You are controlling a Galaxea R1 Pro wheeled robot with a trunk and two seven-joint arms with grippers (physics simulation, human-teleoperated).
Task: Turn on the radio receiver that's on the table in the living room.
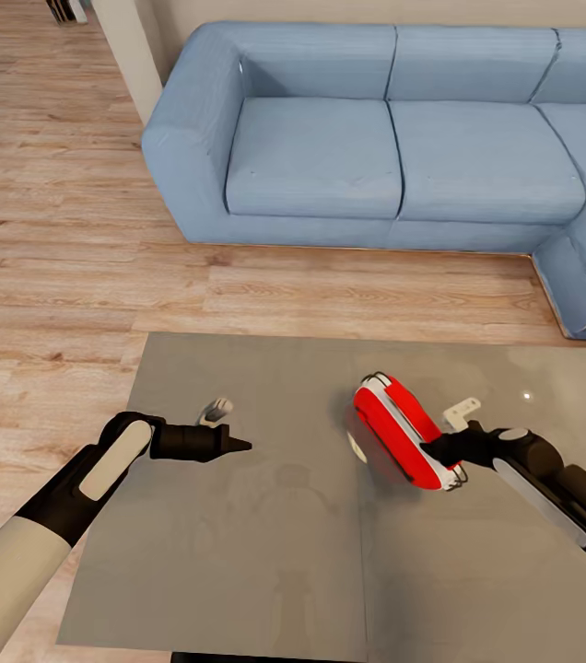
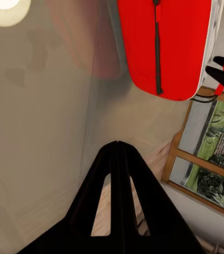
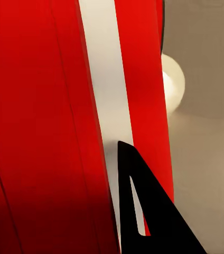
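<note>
The red radio receiver [image 1: 394,428] with its white band sits at an angle on the right half of the grey table [image 1: 238,552]. My right gripper [image 1: 429,447] is shut, and its joined tip touches the radio's near side. In the right wrist view that tip [image 3: 123,145] rests on the white band of the radio [image 3: 48,106]. My left gripper [image 1: 245,446] is shut and hovers over the table's left half, pointing toward the radio, a good gap away. The left wrist view looks past the shut fingers [image 2: 117,144] at the radio's red face [image 2: 165,47] with its dark slot.
A big blue L-shaped sofa [image 1: 376,138] stands beyond the table across a strip of wood plank floor [image 1: 53,258]. A wood-framed window [image 2: 207,159] shows past the table's edge. The table's left edge lies under my left forearm.
</note>
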